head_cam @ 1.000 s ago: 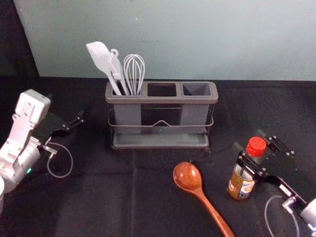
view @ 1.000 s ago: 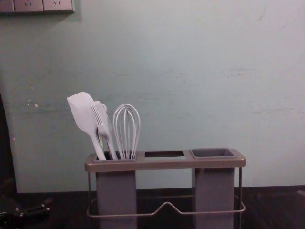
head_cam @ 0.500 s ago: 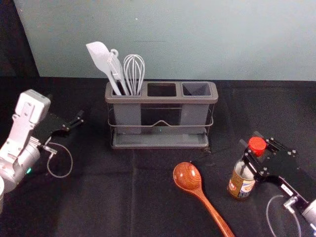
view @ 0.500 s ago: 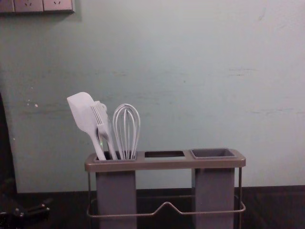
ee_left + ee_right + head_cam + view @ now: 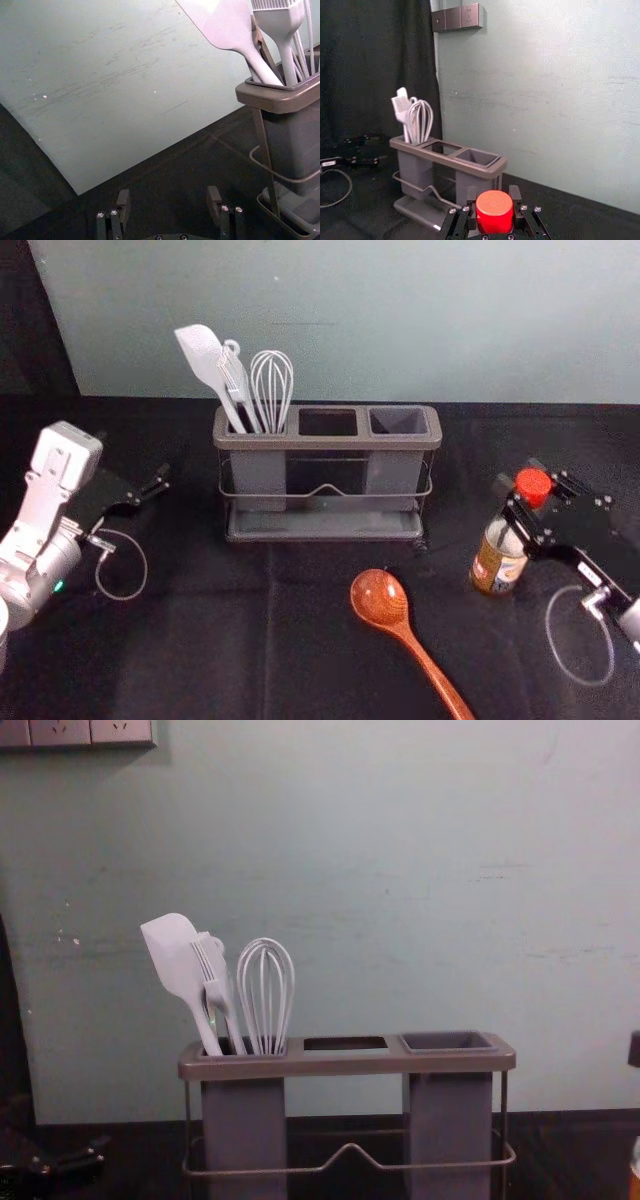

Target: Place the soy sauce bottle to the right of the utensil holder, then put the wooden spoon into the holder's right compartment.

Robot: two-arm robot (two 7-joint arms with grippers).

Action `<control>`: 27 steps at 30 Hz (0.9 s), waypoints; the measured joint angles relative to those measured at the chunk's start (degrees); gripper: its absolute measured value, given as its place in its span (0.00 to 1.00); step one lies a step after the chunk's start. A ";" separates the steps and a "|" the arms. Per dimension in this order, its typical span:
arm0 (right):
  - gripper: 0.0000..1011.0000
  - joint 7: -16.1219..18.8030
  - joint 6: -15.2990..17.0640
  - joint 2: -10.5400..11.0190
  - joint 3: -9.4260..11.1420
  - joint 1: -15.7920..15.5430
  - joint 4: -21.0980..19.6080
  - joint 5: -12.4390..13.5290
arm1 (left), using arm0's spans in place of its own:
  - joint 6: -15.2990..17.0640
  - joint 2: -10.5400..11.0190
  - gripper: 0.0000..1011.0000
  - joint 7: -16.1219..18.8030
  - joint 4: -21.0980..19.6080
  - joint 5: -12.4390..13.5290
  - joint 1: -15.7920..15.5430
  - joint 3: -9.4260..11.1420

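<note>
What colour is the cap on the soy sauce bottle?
The round screw cap is bright red, clearest in the right wrist view.

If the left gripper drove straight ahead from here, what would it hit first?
Probably the back wall: the left gripper seems to point past the utensil holder, on its left side. Depth and clearance are unclear, so watch that corner.

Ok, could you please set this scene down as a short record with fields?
right gripper: jaws closed on the soy sauce bottle, below its red cap
bottle position: right of the utensil holder; table contact unclear
wooden spoon: lying on the table, bowl toward the holder
right compartment: empty
left compartment: spatula, brush, whisk
left gripper: left of the holder, jaws open
</note>
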 joint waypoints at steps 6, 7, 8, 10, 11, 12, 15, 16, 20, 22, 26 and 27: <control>0.38 0.49 1.10 -1.57 -0.06 3.72 2.55 -0.41 | 0.00 0.00 0.99 0.00 0.00 0.00 0.00 0.00; 0.38 0.59 1.24 -1.80 -0.11 4.17 2.91 -0.47 | 0.00 0.00 0.99 0.00 0.00 0.00 0.00 0.00; 0.38 0.71 1.50 -2.28 -0.28 5.25 3.86 -0.57 | 0.00 0.00 0.99 0.00 0.00 0.00 0.00 0.00; 0.38 0.88 1.74 -2.67 -0.45 6.16 4.76 -0.72 | 0.00 0.00 0.99 0.00 0.00 0.00 0.00 0.00; 0.38 0.99 1.89 -2.93 -0.58 6.72 5.29 -0.88 | 0.00 0.00 0.99 0.00 0.00 0.00 0.00 0.00; 0.38 1.13 2.12 -3.40 -0.81 7.78 6.31 -1.13 | 0.00 0.00 0.99 0.00 0.00 0.00 0.00 0.00; 0.38 1.53 2.37 -4.09 -1.20 9.38 7.98 -1.51 | 0.00 0.00 0.99 0.00 0.00 0.00 0.00 0.00; 0.38 1.70 2.52 -4.62 -1.46 10.56 9.34 -1.83 | 0.00 0.00 0.99 0.00 0.00 0.00 0.00 0.00; 0.38 2.34 2.60 -6.10 -2.11 13.28 12.54 -2.43 | 0.00 0.00 0.99 0.00 0.00 0.00 0.00 0.00; 0.38 2.61 2.42 -7.15 -2.44 14.96 14.56 -2.70 | 0.00 0.00 0.99 0.00 0.00 0.00 0.00 0.00; 0.38 2.97 1.95 -8.79 -2.84 17.38 17.54 -2.76 | 0.00 0.00 0.99 0.00 0.00 0.00 0.00 0.00; 0.38 3.08 1.83 -9.47 -3.09 18.33 18.76 -2.78 | 0.00 0.00 0.99 0.00 0.00 0.00 0.00 0.00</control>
